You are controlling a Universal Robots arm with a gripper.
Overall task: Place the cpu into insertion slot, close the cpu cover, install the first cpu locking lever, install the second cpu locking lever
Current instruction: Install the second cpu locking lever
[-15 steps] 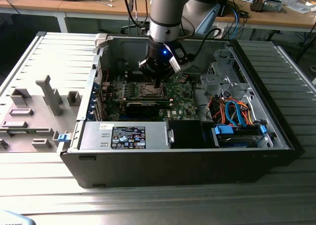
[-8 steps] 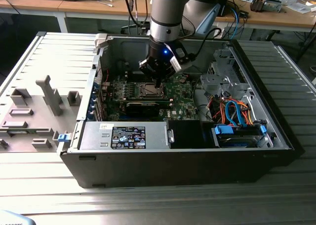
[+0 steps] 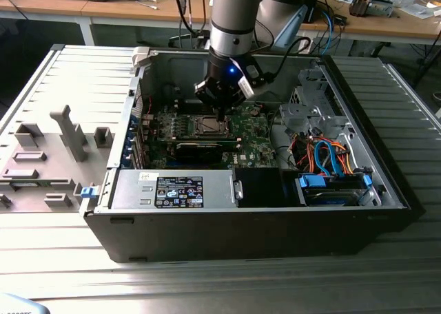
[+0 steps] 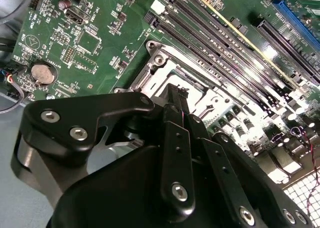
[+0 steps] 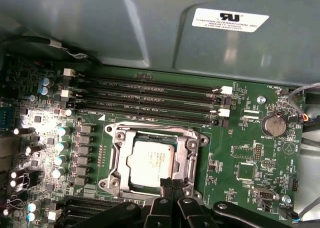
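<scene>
Closely over the socket, the gripper (image 5: pixel 172 188) is seen with fingertips pressed together, holding nothing, at the near edge of the cover (image 5: pixel 116 160). Just beyond them the cpu (image 5: pixel 151 161) lies seated in the slot (image 5: pixel 152 134).

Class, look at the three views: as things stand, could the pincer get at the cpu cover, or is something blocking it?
Probably yes. The pincer hangs right at the edge of the cpu cover, which lies shut around the cpu, and nothing stands between them.

One cpu (image 5: pixel 151 161), one coin battery (image 5: pixel 274 124), and memory slots (image 5: pixel 150 99) on both sides of the socket.
</scene>
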